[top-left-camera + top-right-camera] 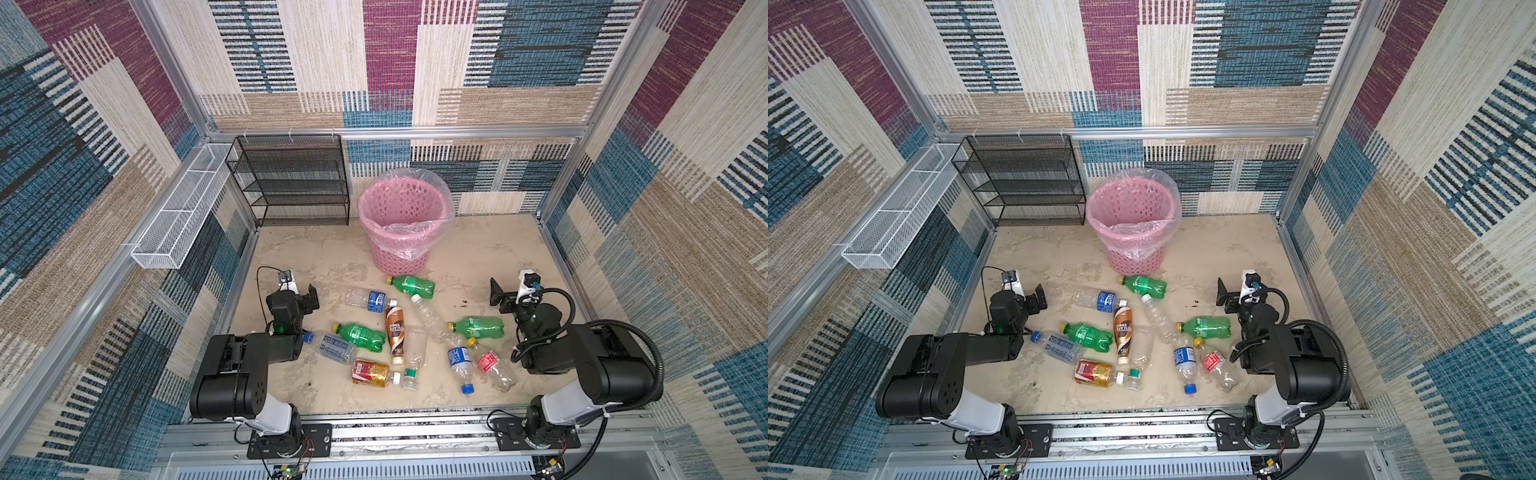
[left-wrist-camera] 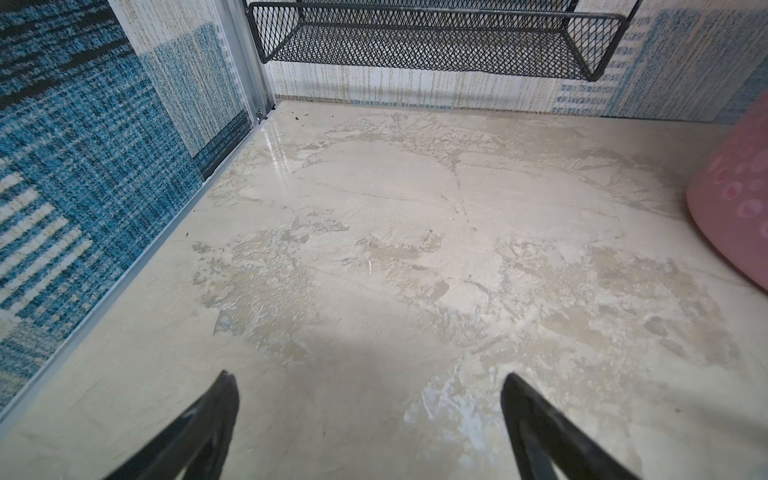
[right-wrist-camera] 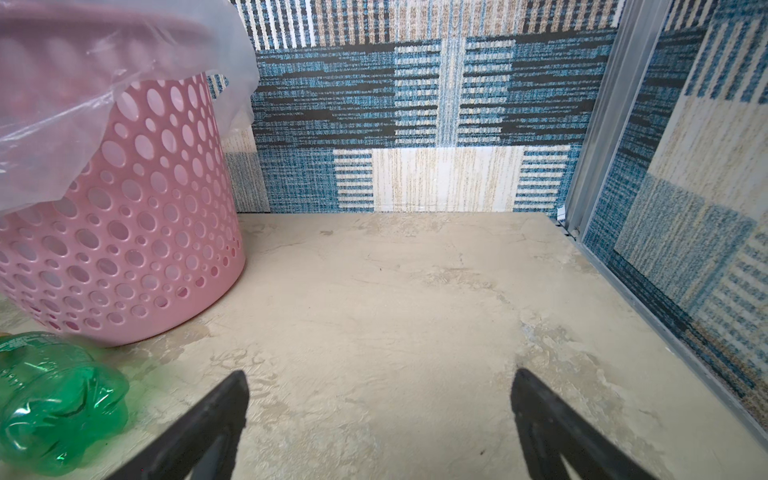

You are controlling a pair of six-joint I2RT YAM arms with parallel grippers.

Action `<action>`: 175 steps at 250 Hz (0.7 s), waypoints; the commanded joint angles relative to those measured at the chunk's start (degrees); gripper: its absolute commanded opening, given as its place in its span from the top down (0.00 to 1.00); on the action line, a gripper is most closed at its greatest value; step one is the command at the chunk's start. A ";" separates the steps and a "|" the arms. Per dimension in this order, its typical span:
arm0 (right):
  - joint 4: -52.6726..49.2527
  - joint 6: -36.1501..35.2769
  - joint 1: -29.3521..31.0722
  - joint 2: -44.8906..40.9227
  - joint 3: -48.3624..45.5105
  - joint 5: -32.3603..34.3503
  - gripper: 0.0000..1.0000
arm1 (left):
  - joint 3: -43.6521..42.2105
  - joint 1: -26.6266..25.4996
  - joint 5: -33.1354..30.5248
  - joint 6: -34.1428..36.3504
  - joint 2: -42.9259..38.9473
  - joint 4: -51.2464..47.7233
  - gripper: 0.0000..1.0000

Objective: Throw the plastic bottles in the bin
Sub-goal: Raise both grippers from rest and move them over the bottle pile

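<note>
Several plastic bottles lie scattered on the beige floor in both top views: a green one [image 1: 413, 286] nearest the bin, a brown coffee one [image 1: 395, 330], a red-gold one [image 1: 372, 373] and a red-labelled one [image 1: 492, 365]. The pink bin [image 1: 399, 257] [image 1: 1133, 257] stands behind them, its clear bag holding nothing visible. My left gripper [image 1: 311, 298] [image 2: 368, 376] hangs open over bare floor, left of the bottles. My right gripper [image 1: 500, 298] [image 3: 380, 374] is open too, right of them. In the right wrist view the bin [image 3: 124, 232] and a green bottle [image 3: 54, 407] sit beside it.
A black mesh shelf rack [image 1: 291, 183] hangs on the back wall left of the bin, also in the left wrist view [image 2: 436, 41]. A long white wire tray [image 1: 178, 212] runs along the left wall. Patterned walls close in three sides.
</note>
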 commanded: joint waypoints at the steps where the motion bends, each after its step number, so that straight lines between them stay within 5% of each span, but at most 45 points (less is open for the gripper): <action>1: 1.68 0.40 0.02 -0.04 0.07 0.23 0.01 | 0.47 0.02 0.59 0.05 0.10 0.40 0.02; 110: -0.01 0.26 0.14 -2.76 -0.20 1.15 0.00 | 0.35 0.02 1.10 0.36 -0.55 0.79 0.05; 147: -32.33 7.90 0.57 -16.66 11.32 10.52 0.00 | 7.68 0.01 -3.03 -2.48 -12.50 -22.84 0.12; 175: -48.76 12.86 0.57 -20.95 21.75 9.94 0.07 | 15.81 -0.05 -4.33 -9.42 -19.31 -38.12 0.21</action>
